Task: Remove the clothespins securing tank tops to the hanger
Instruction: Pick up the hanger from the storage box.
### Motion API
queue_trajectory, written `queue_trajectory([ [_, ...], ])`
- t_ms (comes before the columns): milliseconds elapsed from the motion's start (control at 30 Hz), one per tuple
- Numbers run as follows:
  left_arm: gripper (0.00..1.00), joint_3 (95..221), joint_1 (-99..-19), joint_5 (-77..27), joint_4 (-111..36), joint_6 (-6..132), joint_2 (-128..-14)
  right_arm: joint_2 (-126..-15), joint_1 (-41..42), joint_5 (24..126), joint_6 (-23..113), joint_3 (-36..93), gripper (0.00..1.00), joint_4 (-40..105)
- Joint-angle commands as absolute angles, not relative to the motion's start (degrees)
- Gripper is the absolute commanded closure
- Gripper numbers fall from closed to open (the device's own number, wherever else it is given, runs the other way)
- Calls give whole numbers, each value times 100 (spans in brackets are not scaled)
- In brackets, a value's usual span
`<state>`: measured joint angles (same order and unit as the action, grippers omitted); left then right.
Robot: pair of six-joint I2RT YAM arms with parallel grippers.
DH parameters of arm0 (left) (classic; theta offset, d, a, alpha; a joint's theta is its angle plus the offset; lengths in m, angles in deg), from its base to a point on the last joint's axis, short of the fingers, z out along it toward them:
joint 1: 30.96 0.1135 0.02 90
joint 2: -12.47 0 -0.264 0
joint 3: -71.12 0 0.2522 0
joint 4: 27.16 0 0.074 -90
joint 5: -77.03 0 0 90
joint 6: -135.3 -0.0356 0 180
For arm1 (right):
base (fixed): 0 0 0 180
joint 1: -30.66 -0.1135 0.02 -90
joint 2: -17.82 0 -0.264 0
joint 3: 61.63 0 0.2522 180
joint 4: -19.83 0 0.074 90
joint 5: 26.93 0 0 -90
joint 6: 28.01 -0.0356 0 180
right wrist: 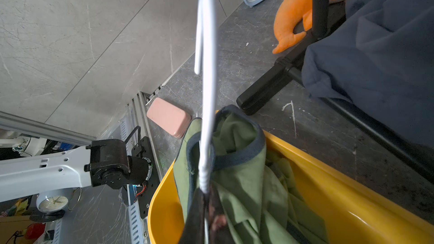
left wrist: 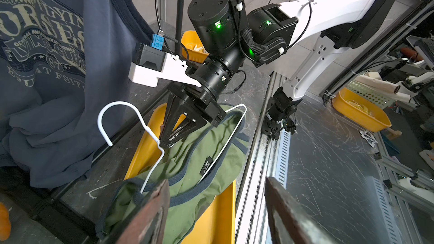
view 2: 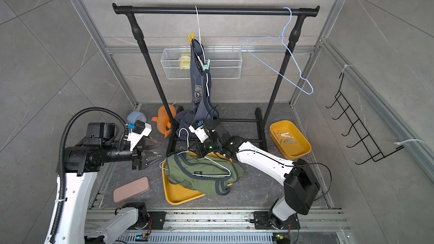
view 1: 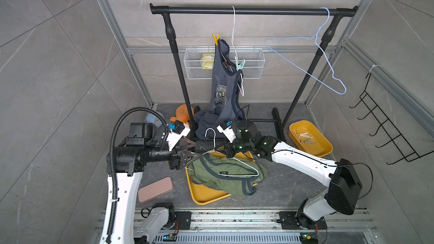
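Observation:
An olive green tank top (view 1: 225, 174) lies crumpled in a yellow tray (view 1: 206, 195) with a white hanger (view 1: 244, 164) still threaded through it. My right gripper (view 1: 217, 147) (right wrist: 206, 198) is shut on that hanger's neck (left wrist: 150, 129), just under the hook. My left gripper (view 1: 196, 150) (left wrist: 217, 184) stands open at the top's left end, nothing between its fingers. A slate blue tank top (view 1: 222, 85) hangs from the rail, pinned to its hanger by a yellow clothespin (view 1: 215, 38) and a mint green clothespin (view 1: 240, 65).
A small yellow bin (view 1: 326, 147) at the right holds loose clothespins (view 1: 305, 136). A bare light blue hanger (view 1: 328, 66) hangs on the black rack (view 1: 253, 10). A pink case (view 1: 155, 188), orange plush (view 1: 183, 113) and clock (view 1: 152, 117) lie at left.

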<state>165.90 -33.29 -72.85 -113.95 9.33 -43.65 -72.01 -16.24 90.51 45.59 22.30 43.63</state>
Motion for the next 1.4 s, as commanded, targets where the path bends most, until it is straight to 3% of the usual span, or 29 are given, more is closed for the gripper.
queue_trajectory([
  [0,34,16527,-3351,-7353,-11317,981,-4275,-7215,-1592,8863,4779,2155,100,4708],
  [267,34,16440,-3351,-7420,-11294,938,-4325,-7326,-1592,8918,4535,1307,100,4211],
  [833,34,16333,-3351,-7508,-11195,940,-4404,-7754,-1592,9078,4397,804,77,3898],
  [1033,33,16350,-3349,-7561,-11185,930,-4415,-7798,-1592,9150,4471,790,73,3997],
  [1167,33,16360,-3351,-7584,-11173,937,-4448,-7796,-1592,8967,4553,944,79,4123],
  [1367,33,16229,-3350,-7384,-10808,1323,-4445,-7494,-1592,8542,4719,1346,96,4319],
])
